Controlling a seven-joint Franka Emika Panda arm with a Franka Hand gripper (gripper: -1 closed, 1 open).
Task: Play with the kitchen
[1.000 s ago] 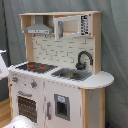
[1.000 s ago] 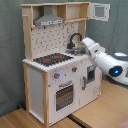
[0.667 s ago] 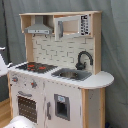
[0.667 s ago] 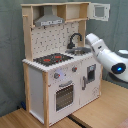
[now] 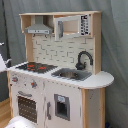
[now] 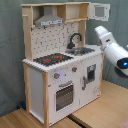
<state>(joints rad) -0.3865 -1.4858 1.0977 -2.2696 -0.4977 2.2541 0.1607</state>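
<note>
Toy play kitchen (image 6: 60, 65) standing on a wooden floor (image 6: 100, 112) against a grey curtain, open floor before its oven door (image 6: 64, 95), white robot arm (image 6: 112, 47) at the second exterior view's right beside the sink edge, claw in view, its state untellable.

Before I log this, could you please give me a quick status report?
Arm beside the kitchen, by the sink; gripper in view. Oven door shut. Nothing in the way.

even, soft indoor light in both exterior views; faint shadows, no glare, everything slightly blurred.
</note>
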